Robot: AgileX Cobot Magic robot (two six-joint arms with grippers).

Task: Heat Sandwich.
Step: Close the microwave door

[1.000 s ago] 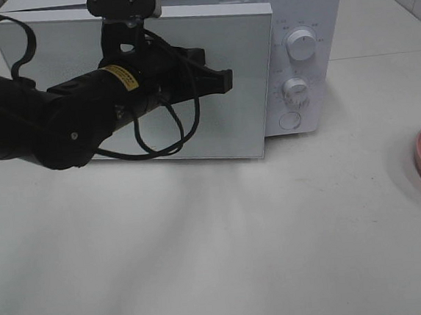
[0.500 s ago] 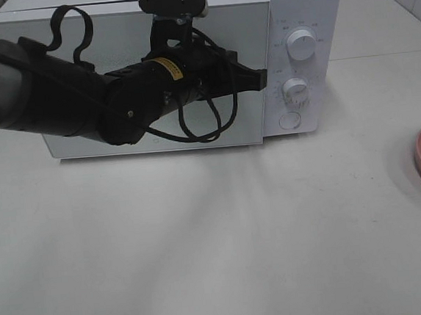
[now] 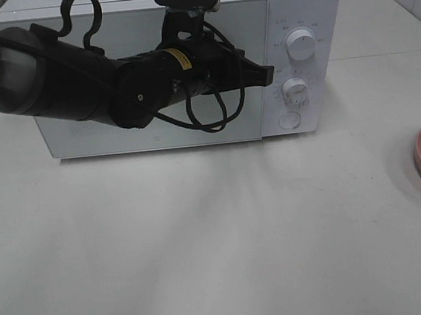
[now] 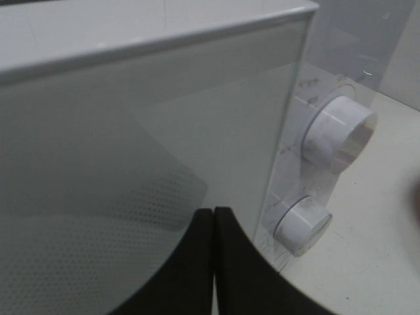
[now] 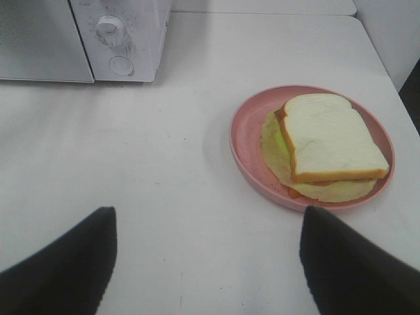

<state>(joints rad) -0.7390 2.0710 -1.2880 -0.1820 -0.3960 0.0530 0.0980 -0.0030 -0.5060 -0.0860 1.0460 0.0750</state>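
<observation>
Sandwich [image 5: 331, 144] is lying on the pink plate [image 5: 244, 147] at the exterior view's right edge, ahead of the spread-open right hand [image 5: 207, 259]; left hand [image 4: 214, 262], pinched together, is pressing the microwave [image 3: 296, 2] door, upper centre.

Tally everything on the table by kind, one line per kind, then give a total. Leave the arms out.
Microwave: 1
Plate: 1
Sandwich: 1
Total: 3
</observation>
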